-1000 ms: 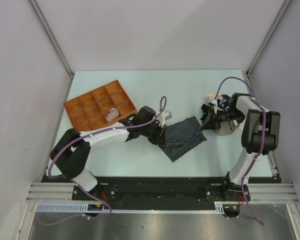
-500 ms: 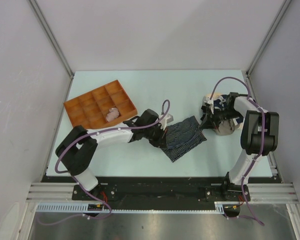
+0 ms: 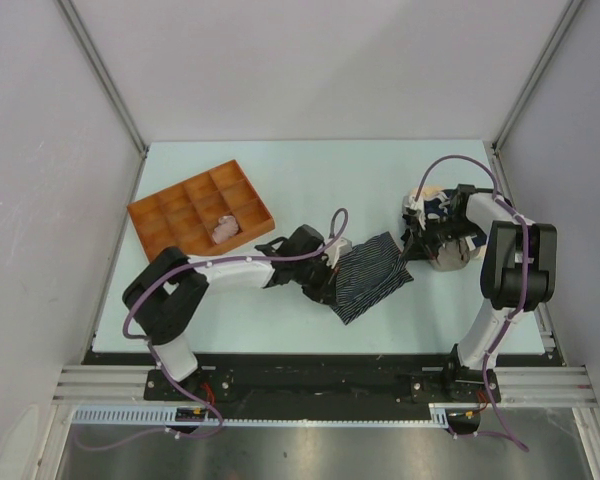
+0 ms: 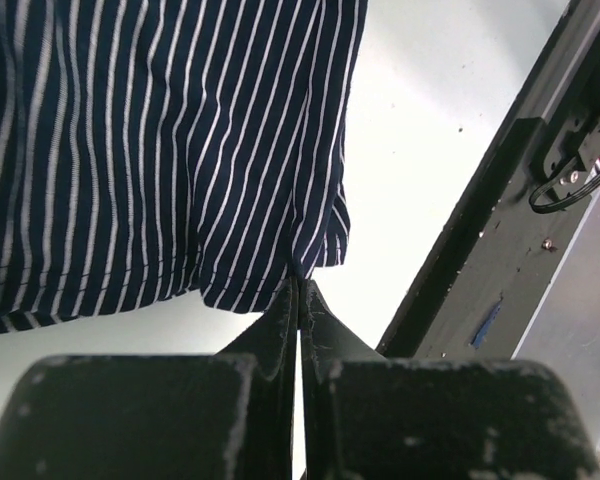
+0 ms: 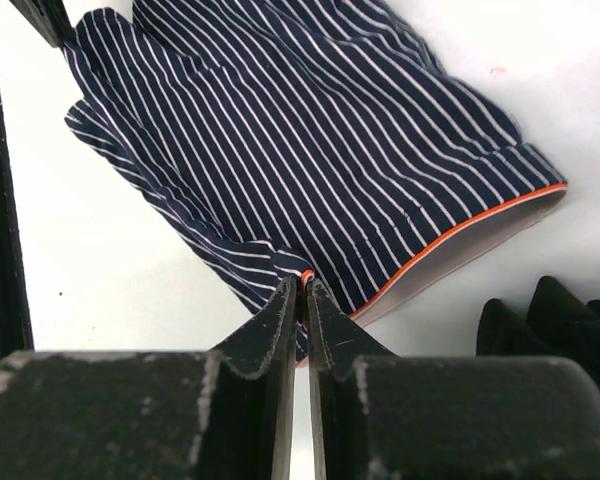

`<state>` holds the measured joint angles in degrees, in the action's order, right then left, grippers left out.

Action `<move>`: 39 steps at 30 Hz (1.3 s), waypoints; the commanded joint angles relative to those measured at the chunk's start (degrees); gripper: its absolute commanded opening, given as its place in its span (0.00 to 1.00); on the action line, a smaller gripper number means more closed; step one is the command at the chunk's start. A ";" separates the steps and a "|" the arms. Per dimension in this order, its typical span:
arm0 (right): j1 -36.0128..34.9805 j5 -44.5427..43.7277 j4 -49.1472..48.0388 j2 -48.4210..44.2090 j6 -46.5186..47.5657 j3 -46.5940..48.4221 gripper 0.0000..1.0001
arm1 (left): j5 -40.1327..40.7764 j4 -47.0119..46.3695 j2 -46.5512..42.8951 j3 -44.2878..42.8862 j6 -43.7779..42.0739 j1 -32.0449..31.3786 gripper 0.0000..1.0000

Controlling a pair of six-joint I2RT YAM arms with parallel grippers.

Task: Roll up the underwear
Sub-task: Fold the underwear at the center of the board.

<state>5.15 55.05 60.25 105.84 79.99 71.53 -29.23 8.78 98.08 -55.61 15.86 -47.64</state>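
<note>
A dark navy striped underwear (image 3: 370, 276) lies spread flat on the table between the two arms. My left gripper (image 3: 329, 281) is shut on its left edge; the left wrist view shows the jaws pinching the hem of the cloth (image 4: 160, 150). My right gripper (image 3: 408, 249) is shut on its right corner; the right wrist view shows the orange-trimmed waistband (image 5: 460, 225) pinched there. A pale pink underwear (image 3: 223, 228) sits rolled in the orange tray (image 3: 165, 215). More underwear, black, cream and navy, is piled (image 3: 442, 215) under the right arm.
The orange compartmented tray stands at the back left. The black front rail (image 3: 310, 372) runs along the near table edge and shows in the left wrist view (image 4: 490, 220). Grey walls close in both sides.
My left arm has lowered a little, still holding the striped underwear's left edge. The cloth is about as wide as before. The right gripper has barely moved.
</note>
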 commanded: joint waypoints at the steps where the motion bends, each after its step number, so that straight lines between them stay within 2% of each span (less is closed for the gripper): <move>1: -0.31 -1.87 -0.66 -1.96 -1.50 -0.42 0.12 | -1.88 -1.57 1.93 -1.87 1.63 -1.14 0.01; 8: -0.14 -3.19 -0.57 -1.60 -1.67 -0.60 0.20 | -2.05 -1.83 3.60 -2.22 2.34 -1.67 0.02; 39: -1.28 -8.11 -4.70 -3.01 -8.44 -1.21 0.21 | -3.37 -3.32 3.87 -3.62 6.11 -3.87 0.03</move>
<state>3.90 48.03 56.38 105.82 72.55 70.81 -30.79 7.75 102.28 -57.56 20.58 -50.72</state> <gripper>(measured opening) 0.204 0.024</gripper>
